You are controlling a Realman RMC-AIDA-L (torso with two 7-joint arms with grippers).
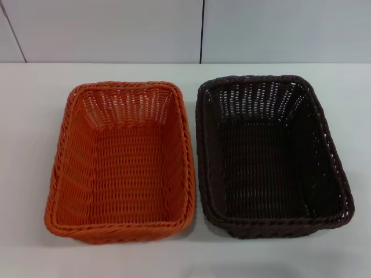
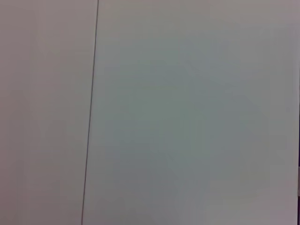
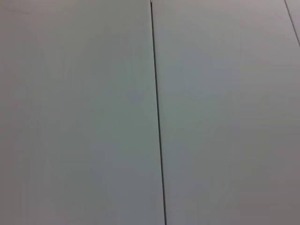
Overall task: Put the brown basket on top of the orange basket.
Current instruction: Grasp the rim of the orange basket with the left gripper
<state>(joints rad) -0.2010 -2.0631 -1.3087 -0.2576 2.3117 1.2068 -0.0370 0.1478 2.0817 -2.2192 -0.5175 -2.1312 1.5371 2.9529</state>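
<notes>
The orange basket sits upright and empty on the white table, left of centre in the head view. The brown basket sits upright and empty right beside it on the right, their long sides almost touching. Neither gripper shows in any view. Both wrist views show only a pale panelled surface with a thin dark seam, no basket and no fingers.
The white table extends around both baskets. A pale panelled wall stands behind the table's far edge, with a dark vertical seam.
</notes>
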